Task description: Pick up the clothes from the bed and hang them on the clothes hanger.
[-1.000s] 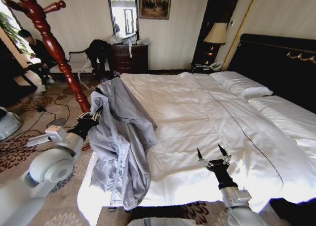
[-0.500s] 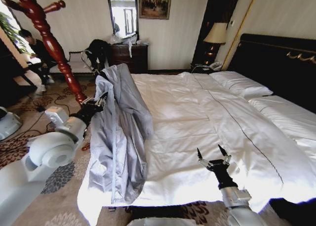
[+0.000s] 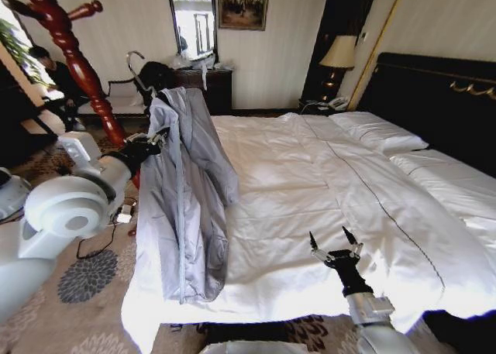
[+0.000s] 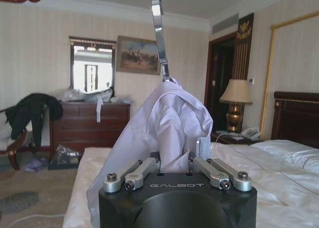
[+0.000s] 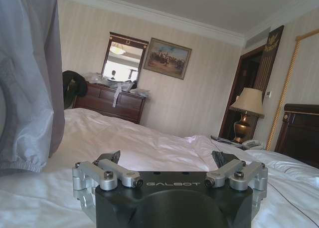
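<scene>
Grey and thin, the jacket (image 3: 186, 191) hangs full length from a black hanger (image 3: 159, 112) at the left side of the bed (image 3: 325, 191), its silver hook (image 3: 136, 63) rising above the collar and its gathered hem reaching down to the white duvet near the foot corner. The left gripper (image 3: 155, 142) is raised beside the garment at shoulder height, its jaws closed on the hanger through the cloth just below the collar; the left wrist view shows the jacket (image 4: 159, 123) bunched between the finger links with the metal hook (image 4: 158, 33) standing straight up above it. One sleeve drapes toward the middle of the bed. A red turned wooden coat stand (image 3: 74, 67) rises just behind the left arm, apart from the hook. The right gripper (image 3: 334, 244) hovers low over the foot of the bed, well apart from the jacket, its two dark fingertips (image 3: 313, 240) spread and holding nothing; its wrist view shows the jacket's elastic hem (image 5: 22, 165) hanging at one edge above the duvet. White pillows (image 3: 376, 131) lie against the dark headboard (image 3: 442, 98).
</scene>
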`<state>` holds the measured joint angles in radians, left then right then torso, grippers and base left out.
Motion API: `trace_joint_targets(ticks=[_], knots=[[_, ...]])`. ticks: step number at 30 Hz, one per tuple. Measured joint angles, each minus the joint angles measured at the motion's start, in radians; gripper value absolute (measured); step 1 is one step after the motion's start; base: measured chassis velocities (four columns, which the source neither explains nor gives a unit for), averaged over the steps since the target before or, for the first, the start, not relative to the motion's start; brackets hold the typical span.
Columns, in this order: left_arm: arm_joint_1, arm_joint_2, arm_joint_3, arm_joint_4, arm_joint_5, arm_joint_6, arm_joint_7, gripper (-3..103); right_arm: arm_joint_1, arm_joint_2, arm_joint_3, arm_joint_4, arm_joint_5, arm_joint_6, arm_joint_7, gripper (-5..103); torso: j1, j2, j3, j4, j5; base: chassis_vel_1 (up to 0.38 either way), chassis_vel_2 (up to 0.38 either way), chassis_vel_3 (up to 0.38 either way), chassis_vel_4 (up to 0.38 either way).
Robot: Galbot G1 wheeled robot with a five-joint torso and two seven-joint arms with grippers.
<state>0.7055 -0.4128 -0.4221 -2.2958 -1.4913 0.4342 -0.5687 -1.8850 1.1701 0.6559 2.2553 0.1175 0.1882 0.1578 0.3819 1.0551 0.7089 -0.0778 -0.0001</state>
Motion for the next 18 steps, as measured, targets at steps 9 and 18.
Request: trace_joint_targets(ticks=[9, 18], knots=[[-0.078, 0.078, -0.014, 0.070, -0.138, 0.082, -0.042, 17, 0.000, 0.000, 0.000, 0.000, 0.000, 0.000, 0.000, 100, 0.000, 0.000, 0.000, 0.0001, 0.0000, 0.000, 0.000, 0.000, 0.000], [-0.252, 0.043, 0.133, 0.215, -0.163, 0.108, -0.050, 17, 0.000, 0.000, 0.000, 0.000, 0.000, 0.000, 0.000, 100, 0.000, 0.000, 0.000, -0.0002, -0.0005, 0.000, 0.000, 0.000, 0.000]])
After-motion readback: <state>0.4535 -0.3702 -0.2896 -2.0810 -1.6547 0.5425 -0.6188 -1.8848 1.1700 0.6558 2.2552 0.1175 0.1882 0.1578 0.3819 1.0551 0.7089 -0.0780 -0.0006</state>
